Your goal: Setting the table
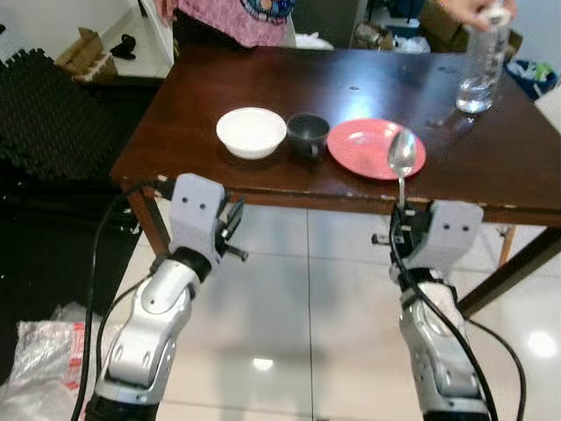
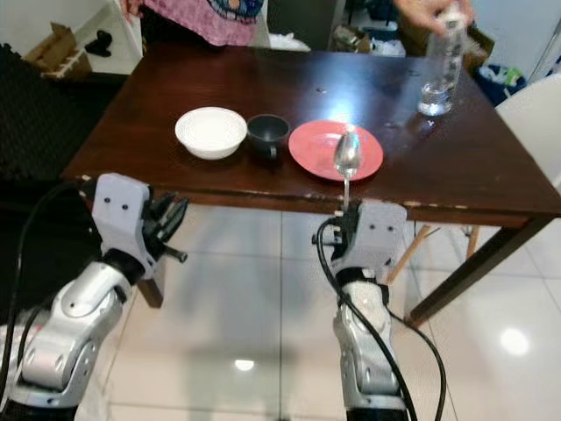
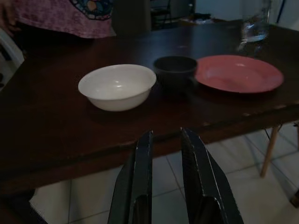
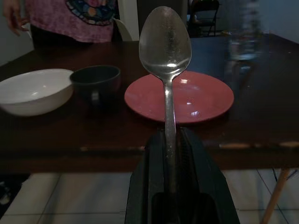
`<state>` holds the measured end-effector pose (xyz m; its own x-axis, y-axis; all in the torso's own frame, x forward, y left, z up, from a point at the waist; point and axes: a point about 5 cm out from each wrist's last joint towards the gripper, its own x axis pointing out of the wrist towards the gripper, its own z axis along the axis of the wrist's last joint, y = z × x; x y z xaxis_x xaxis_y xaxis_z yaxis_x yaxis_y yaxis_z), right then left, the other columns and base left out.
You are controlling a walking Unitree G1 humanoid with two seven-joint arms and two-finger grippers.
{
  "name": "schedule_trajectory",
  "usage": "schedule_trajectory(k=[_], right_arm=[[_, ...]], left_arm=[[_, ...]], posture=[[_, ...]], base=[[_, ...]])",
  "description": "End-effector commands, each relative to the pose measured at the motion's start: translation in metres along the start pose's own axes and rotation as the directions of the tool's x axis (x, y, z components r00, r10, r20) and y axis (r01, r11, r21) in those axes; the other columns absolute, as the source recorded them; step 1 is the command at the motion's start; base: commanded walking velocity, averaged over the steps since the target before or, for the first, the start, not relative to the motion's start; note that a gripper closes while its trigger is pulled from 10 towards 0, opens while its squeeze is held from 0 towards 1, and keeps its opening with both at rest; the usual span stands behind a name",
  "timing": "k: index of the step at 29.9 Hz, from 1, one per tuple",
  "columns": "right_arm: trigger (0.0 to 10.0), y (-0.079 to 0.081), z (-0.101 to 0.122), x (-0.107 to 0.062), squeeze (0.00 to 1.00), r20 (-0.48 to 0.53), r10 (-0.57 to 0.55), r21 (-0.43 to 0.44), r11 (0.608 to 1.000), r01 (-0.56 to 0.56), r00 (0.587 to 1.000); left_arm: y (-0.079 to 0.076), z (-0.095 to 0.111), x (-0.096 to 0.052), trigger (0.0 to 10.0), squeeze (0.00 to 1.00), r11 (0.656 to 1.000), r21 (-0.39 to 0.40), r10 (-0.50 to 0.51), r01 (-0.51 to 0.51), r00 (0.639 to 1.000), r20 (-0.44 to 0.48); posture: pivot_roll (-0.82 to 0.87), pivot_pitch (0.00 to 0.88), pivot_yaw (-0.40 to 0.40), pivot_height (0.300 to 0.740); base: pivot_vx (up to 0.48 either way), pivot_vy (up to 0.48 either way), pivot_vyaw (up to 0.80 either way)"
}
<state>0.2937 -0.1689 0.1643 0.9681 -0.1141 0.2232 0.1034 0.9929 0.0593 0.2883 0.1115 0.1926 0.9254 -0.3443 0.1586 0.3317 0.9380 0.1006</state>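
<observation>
The right tool (image 4: 170,154) pinches a spoon (image 4: 166,46) upright before the table (image 1: 491,167) edge, its bowl over the red plate (image 1: 372,145). The left tool (image 3: 166,158), slightly spread, is below the edge. A dark cup (image 1: 307,133) and a white bowl (image 1: 251,132) stand beside the plate. At the far corner, a person's hand (image 1: 473,9) grips a bottle (image 1: 480,66).

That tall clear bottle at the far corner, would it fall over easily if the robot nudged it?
Probably. The bottle is tall and narrow, with water seemingly only near its base, so a high push could tip it. Its clear wall looks smooth, maybe slippery. A person's hand holds its top now.
</observation>
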Motion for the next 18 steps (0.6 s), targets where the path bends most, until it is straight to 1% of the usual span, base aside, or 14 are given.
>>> schedule_trajectory(k=[1, 18], right_arm=[[10.0, -0.0052, -0.0019, -0.0011, 0.00, -0.008, -0.014, -0.011, 1.000, 0.014, 1.000], [10.0, -0.0069, -0.0019, -0.0025, 0.00, -0.010, -0.019, -0.017, 1.000, 0.019, 1.000]], left_arm=[[-0.0042, -0.0012, -0.0011, 10.0, 0.00, 1.000, 0.004, -0.014, 0.014, 1.000, -0.002], [-0.0037, -0.0005, -0.0008, 10.0, 0.00, 1.000, 0.003, -0.013, 0.013, 1.000, 0.002]], posture=[[-0.04, 0.060, 0.055, 0.740], [-0.04, 0.065, 0.055, 0.740]], base=[[0.431, 0.000, 0.00], [0.434, 0.000, 0.00]])
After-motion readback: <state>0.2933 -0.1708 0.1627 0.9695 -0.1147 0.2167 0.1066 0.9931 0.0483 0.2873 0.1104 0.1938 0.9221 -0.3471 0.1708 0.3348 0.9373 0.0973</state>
